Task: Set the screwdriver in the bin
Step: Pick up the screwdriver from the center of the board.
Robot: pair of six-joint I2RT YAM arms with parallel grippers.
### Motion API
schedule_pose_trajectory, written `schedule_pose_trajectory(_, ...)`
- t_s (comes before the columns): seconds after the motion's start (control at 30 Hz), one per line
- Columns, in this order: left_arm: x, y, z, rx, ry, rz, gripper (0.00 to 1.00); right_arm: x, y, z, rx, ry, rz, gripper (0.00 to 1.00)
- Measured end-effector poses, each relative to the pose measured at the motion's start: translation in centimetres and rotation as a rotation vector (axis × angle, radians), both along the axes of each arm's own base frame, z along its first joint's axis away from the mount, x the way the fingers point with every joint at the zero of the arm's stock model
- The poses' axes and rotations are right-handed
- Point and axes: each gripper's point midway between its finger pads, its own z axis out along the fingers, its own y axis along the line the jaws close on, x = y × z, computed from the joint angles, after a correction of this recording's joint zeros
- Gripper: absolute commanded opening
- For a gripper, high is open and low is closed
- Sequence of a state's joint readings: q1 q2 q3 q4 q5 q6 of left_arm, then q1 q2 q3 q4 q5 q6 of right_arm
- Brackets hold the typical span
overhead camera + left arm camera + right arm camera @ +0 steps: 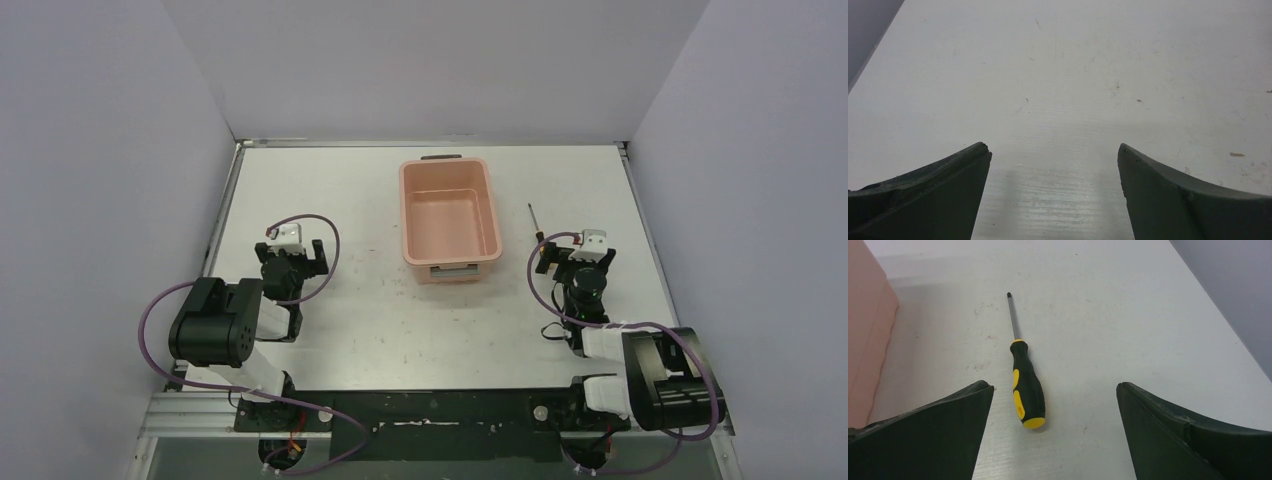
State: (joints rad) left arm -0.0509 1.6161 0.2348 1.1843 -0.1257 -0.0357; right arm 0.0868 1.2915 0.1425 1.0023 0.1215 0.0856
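Lying flat on the white tabletop [360,330] is a small slim screwdriver [1027,390] with a thin dark metal shaft and a yellow-and-black handle. It is outside the salmon-pink plastic bin [404,215], a tub with rounded corners and a flared rim. The bin stands upright at the far middle of the tabletop, with a small grey clip at each short end. The screwdriver is just to the right of the bin and does not touch it. Its metal tip points to the far side, and its handle points back to the right arm.

The dark right fingers [948,430] are spread wide apart. In the right wrist view the handle lies between them, a bit closer to the left one. Neither finger touches the screwdriver. The pink side of the bin shows at the left edge of that view. From above, the end of the handle is partly hidden by the right arm.

The dark left fingers [938,195] are wide apart too, with only bare white tabletop between them. The left arm is on the left side, well apart from the bin. Purple cables [150,310] loop around both arms.
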Motion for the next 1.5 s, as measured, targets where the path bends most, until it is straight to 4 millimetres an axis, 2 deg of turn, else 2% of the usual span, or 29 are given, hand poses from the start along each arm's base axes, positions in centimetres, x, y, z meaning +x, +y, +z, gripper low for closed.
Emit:
schedule_pose_trajectory(0.2,0.0,0.0,0.0,0.0,0.0,0.0,0.97,0.1,0.3,1.1,-0.002,-0.008,0.013,1.0)
schedule_pose_trajectory(0.57,0.0,0.0,0.0,0.0,0.0,0.0,0.97,3.4,1.1,5.2,0.0,0.026,0.014,1.0)
schedule_pose_trajectory(0.93,0.0,0.0,0.0,0.0,0.0,0.0,0.97,5.8,1.7,12.9,0.012,0.037,0.017,1.0)
schedule_pose_trajectory(1.07,0.0,0.0,0.0,0.0,0.0,0.0,0.97,7.6,1.9,15.6,0.051,0.101,-0.007,1.0)
schedule_pose_trajectory(1.17,0.0,0.0,0.0,0.0,0.0,0.0,0.97,8.6,2.0,16.8,0.065,0.166,-0.016,1.0)
schedule_pose_trajectory(1.27,0.0,0.0,0.0,0.0,0.0,0.0,0.97,8.6,2.3,16.9,0.072,0.229,-0.012,1.0)
schedule_pose_trajectory(1.5,0.0,0.0,0.0,0.0,0.0,0.0,0.97,6.8,3.0,15.7,0.078,0.357,0.03,1.0)
